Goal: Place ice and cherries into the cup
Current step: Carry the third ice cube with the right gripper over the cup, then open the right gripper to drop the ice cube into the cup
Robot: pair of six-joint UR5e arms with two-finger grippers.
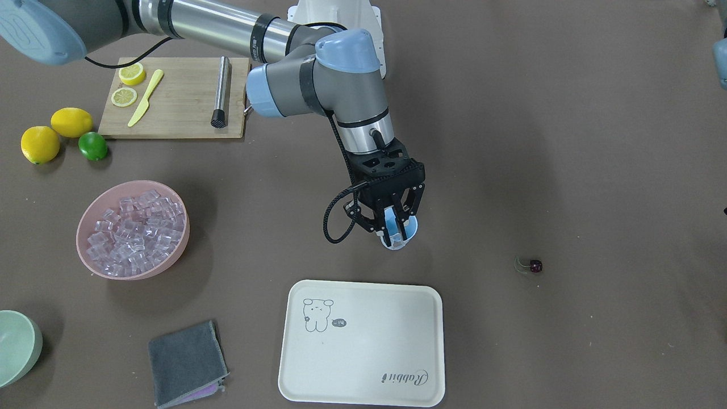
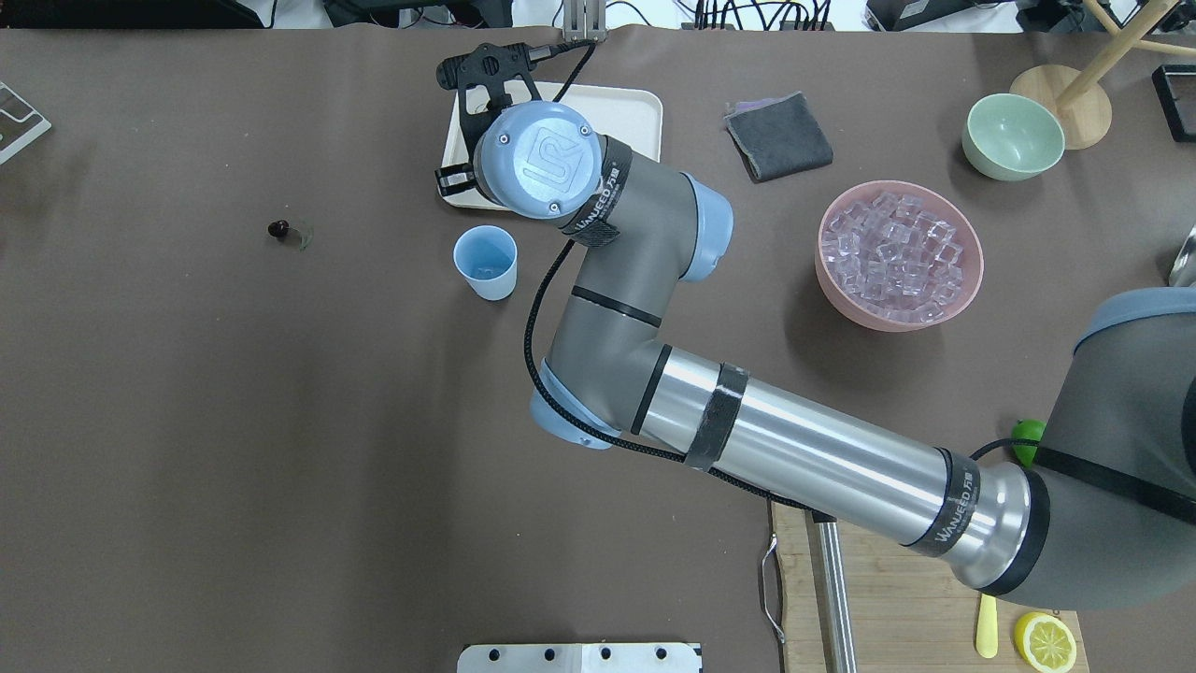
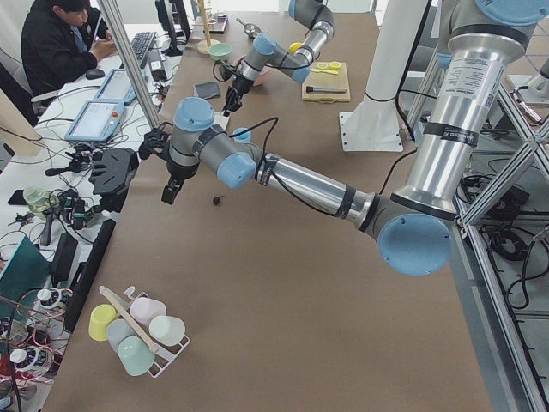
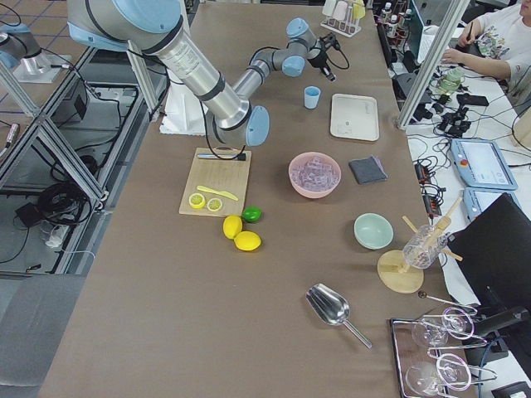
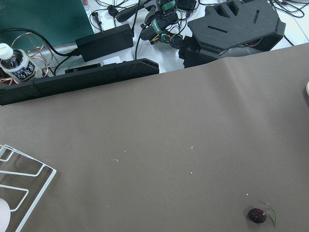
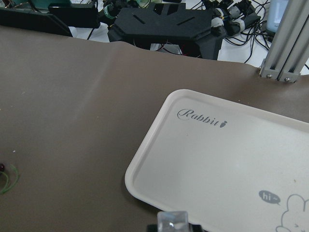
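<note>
The light-blue cup point(image 2: 486, 262) stands upright on the brown table, near the cream tray's corner. My right gripper point(image 1: 397, 232) hangs just above the cup, shut on a clear ice cube point(image 6: 172, 220) that shows at the bottom of the right wrist view. More ice point(image 1: 136, 226) fills the pink bowl point(image 1: 81, 243). The dark cherry point(image 1: 535, 265) with its thin stem lies alone on the table, and it also shows low in the left wrist view point(image 5: 257, 215). My left gripper point(image 3: 170, 190) shows only in the exterior left view, near the cherry, and it is open.
The cream tray point(image 1: 363, 363) lies just beyond the cup. A grey cloth point(image 1: 187, 362) and a pale green bowl point(image 1: 17, 346) are nearby. A cutting board point(image 1: 176, 108) carries lemon slices, a yellow knife and a metal rod, with lemons and a lime point(image 1: 92, 146) beside it.
</note>
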